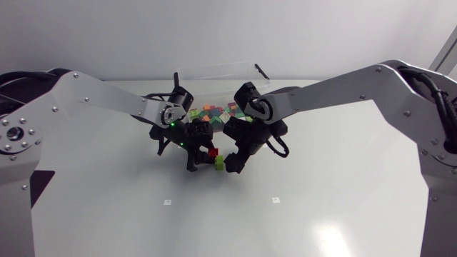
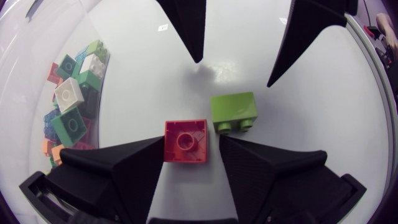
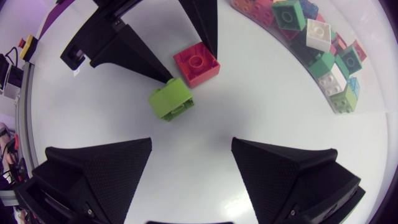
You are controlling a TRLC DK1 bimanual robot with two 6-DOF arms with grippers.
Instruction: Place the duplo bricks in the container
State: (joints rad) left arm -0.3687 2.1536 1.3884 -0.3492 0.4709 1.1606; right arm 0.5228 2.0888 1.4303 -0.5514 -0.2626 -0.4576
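Straddling the red brick [image 2: 185, 140], the left gripper [image 2: 191, 144] holds its two fingers [image 2: 124, 171] apart, one on each side of it. A sliver of table shows along one finger, so no squeeze that I can see. The red brick sits flat, hollow underside up. Just beside the red brick lies the lime green brick [image 3: 170, 99], tipped on its side. Facing the red brick from past the green one, the right gripper [image 3: 191, 142] hangs with its fingers spread wide, nothing between them. Farther out from the red brick, the clear container [image 1: 214, 73] stands on the white table [image 1: 321, 207], loaded with mixed coloured bricks [image 3: 314, 43].
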